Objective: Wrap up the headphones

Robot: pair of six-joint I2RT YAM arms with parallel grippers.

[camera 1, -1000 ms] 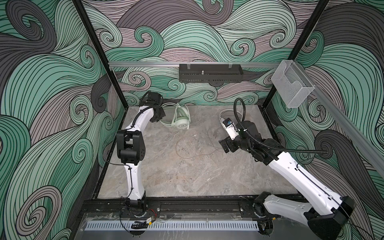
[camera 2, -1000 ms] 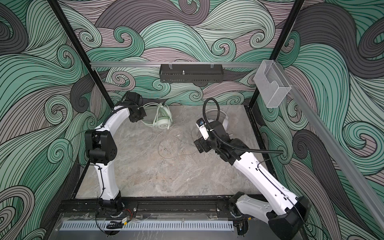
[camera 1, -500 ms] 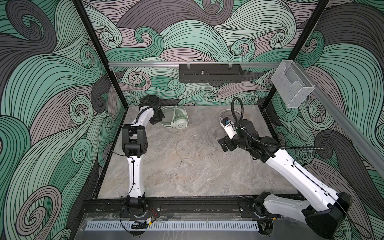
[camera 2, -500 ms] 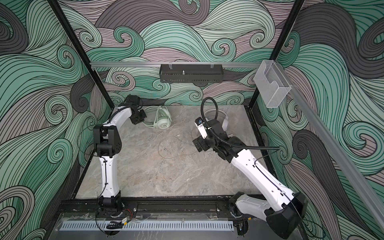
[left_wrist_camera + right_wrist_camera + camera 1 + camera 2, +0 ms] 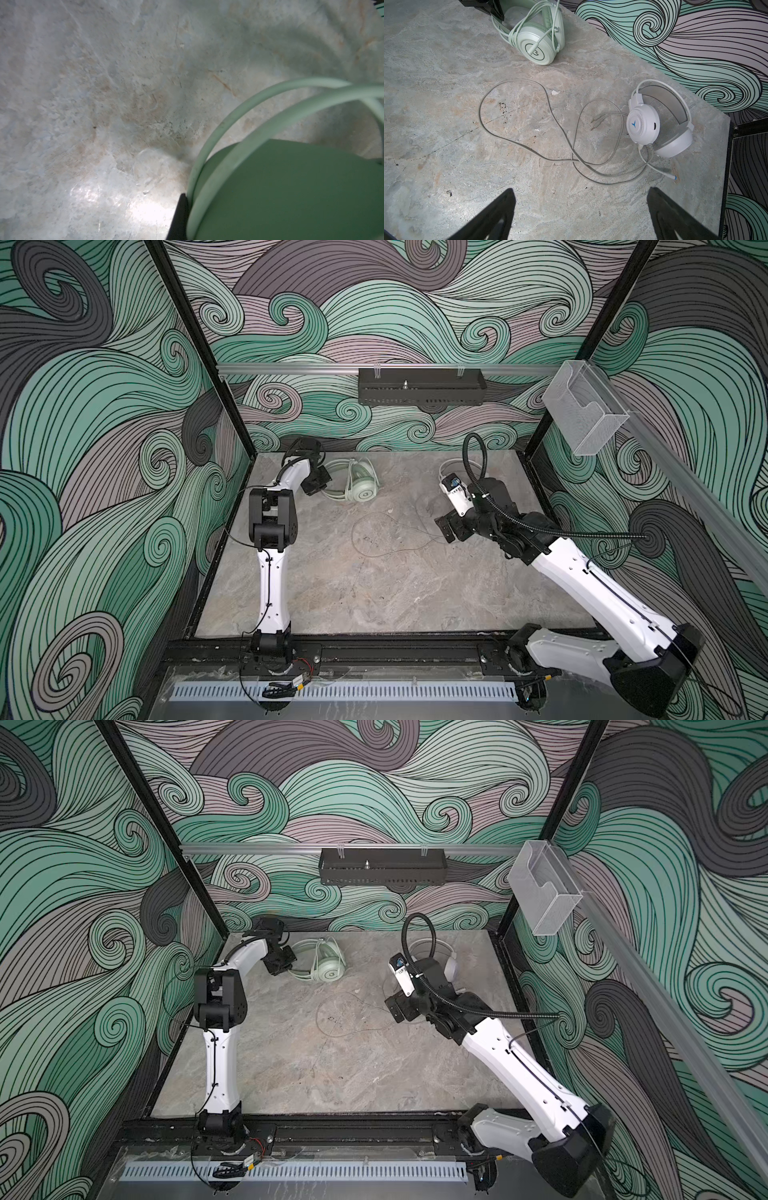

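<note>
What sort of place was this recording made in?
Probably a purpose-built robot recording booth: wave-patterned panels enclose a marble-look tabletop, the left arm and right arm stand on a black rail, and a mint headset and white headset lie there.

Reads as a robotics lab cell. Boxed in around the marble-look tabletop (image 5: pixel 374 597) by wave-printed wall panels (image 5: pixel 104 427) and black frame posts (image 5: pixel 202 348); two white robot arms (image 5: pixel 272 585) bolted to a black rail (image 5: pixel 395 653) along its near edge, a black tray (image 5: pixel 422 387) hung above its far edge.
</note>
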